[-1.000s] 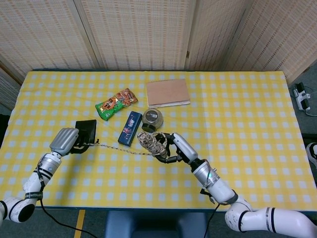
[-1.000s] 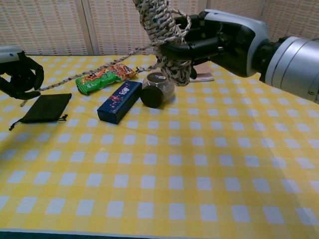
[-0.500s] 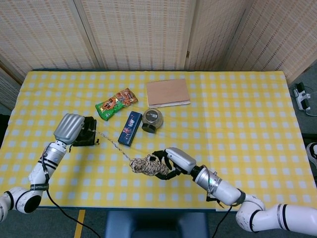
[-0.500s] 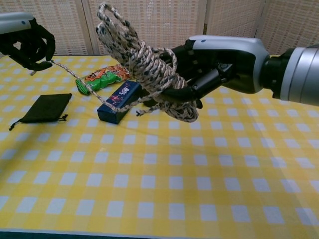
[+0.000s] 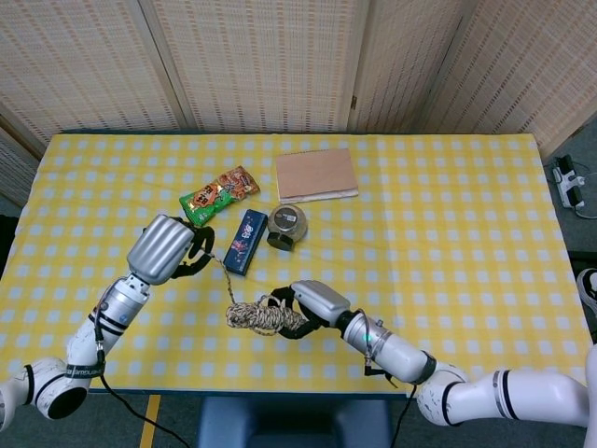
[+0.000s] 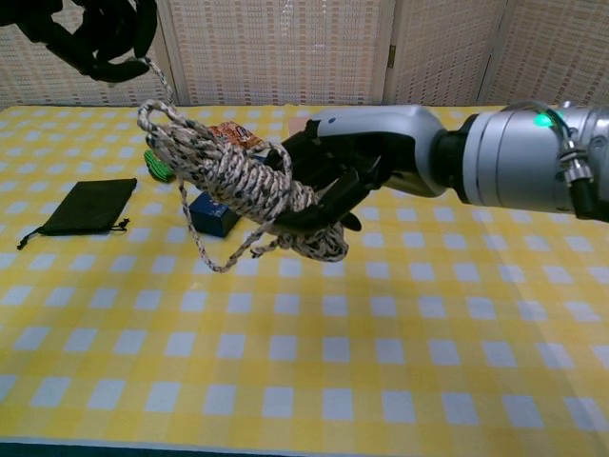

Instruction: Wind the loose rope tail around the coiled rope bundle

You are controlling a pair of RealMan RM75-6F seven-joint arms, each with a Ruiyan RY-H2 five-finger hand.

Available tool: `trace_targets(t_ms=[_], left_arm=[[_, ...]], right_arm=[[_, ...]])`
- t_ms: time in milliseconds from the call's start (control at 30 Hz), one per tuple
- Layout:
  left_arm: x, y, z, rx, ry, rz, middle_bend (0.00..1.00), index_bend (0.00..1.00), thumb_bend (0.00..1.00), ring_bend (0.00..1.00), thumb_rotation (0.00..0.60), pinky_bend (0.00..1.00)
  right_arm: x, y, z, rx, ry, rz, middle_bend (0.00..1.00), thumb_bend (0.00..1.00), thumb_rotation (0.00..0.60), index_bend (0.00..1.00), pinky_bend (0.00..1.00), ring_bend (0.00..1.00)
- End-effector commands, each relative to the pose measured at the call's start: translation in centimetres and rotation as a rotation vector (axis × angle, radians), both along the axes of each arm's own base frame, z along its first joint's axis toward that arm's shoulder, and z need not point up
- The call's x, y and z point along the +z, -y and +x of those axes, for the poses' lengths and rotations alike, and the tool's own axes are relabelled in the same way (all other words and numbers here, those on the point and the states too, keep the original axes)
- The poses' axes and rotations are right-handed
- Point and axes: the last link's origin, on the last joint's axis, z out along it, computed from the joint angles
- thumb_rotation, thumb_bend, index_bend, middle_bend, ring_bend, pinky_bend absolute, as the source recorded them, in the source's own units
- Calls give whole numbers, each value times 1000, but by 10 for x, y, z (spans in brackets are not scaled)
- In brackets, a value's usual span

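- Head view: my right hand (image 5: 312, 303) is raised over the near part of the yellow checked table (image 5: 448, 233), its fingers wrapped around the coiled rope bundle (image 5: 261, 317), which lies roughly level and points to my left.
- Head view: my left hand (image 5: 168, 250) is lifted above the table's left side with the fingers curled in. The loose rope tail (image 5: 227, 283) runs from those fingers down to the bundle, so I record it as pinched there, though the contact point itself is hidden under the back of the hand.
- Head view: beyond the bundle lie a blue box (image 5: 244, 242), a dark round jar (image 5: 287, 224) on its side just beside the box, a green and orange snack packet (image 5: 218, 195), and a brown notebook (image 5: 316, 175) further back.
- Chest view: my right hand (image 6: 352, 171) enters from the right, its dark fingers (image 6: 324, 205) closed over and under the coiled rope bundle (image 6: 233, 171). The bundle is clear of the table, tilted with its looped end up towards my left.
- Chest view: a slack loop of rope hangs below the bundle.
- Chest view: my left hand (image 6: 100, 33) sits at the top left edge, partly cut off, fingers closed on the loose rope tail (image 6: 160, 88), which drops from it to the bundle's looped end.
- Chest view: a black drawstring pouch (image 6: 86, 205) lies flat on the table at the left. The blue box (image 6: 211, 214) and the snack packet (image 6: 157, 164) show only in part behind the bundle.
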Motion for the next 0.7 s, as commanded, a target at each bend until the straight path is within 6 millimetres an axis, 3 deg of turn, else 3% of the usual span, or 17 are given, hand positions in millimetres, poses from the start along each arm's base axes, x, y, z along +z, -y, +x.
trace_targets(t_ms=[33, 200, 367, 700], left_arm=[[-2, 10, 16, -63, -4, 0, 801, 657, 544, 764, 600, 746], [-6, 22, 31, -122, 1, -8, 801, 657, 544, 763, 600, 746], [-10, 33, 34, -146, 8, -15, 801, 657, 544, 762, 600, 746], [-12, 43, 2, -89, 36, -39, 801, 662, 544, 761, 600, 746]], right_arm=[[-15, -1, 20, -11, -37, 6, 756, 462, 600, 942, 746, 829], [-25, 2, 36, -96, -47, -12, 760, 462, 600, 945, 755, 834], [-30, 8, 43, -220, -5, -43, 760, 462, 600, 946, 764, 835], [-28, 28, 32, -481, 217, -138, 769, 465, 600, 953, 775, 842]])
